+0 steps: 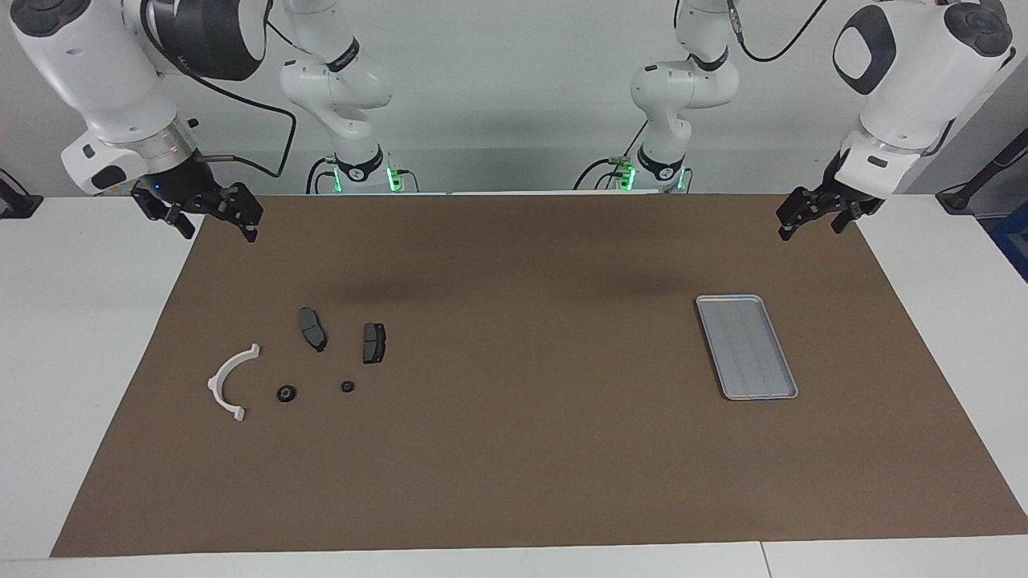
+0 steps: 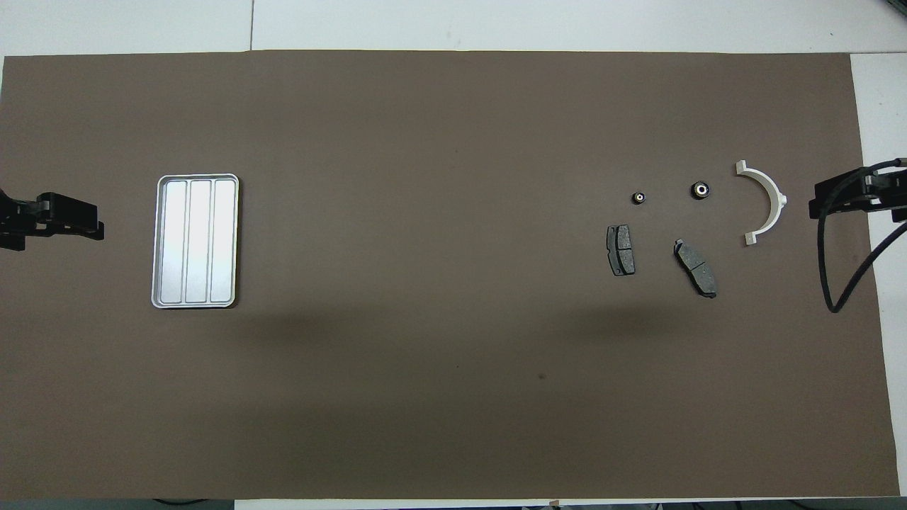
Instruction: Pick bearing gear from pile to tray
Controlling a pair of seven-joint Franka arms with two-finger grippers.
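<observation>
The pile lies on the brown mat toward the right arm's end. It holds a white half-ring bracket [image 1: 231,381] [image 2: 765,205], two dark grey brake pads [image 1: 313,329] [image 1: 373,343] [image 2: 696,268] [image 2: 621,249], and two small black round bearing gears [image 1: 287,393] [image 1: 348,386] [image 2: 701,190] [image 2: 638,198]. Both gears lie farther from the robots than the pads. The silver ridged tray [image 1: 747,347] [image 2: 195,241] sits empty toward the left arm's end. My right gripper [image 1: 215,229] [image 2: 822,202] hangs open over the mat's edge beside the pile. Over the mat's edge beside the tray, my left gripper [image 1: 811,227] [image 2: 88,219] is open and holds nothing.
The brown mat [image 1: 514,449] covers most of the white table [image 1: 72,337]. A black cable [image 2: 843,283] loops down from the right arm over the mat's edge. Between pile and tray lies bare mat.
</observation>
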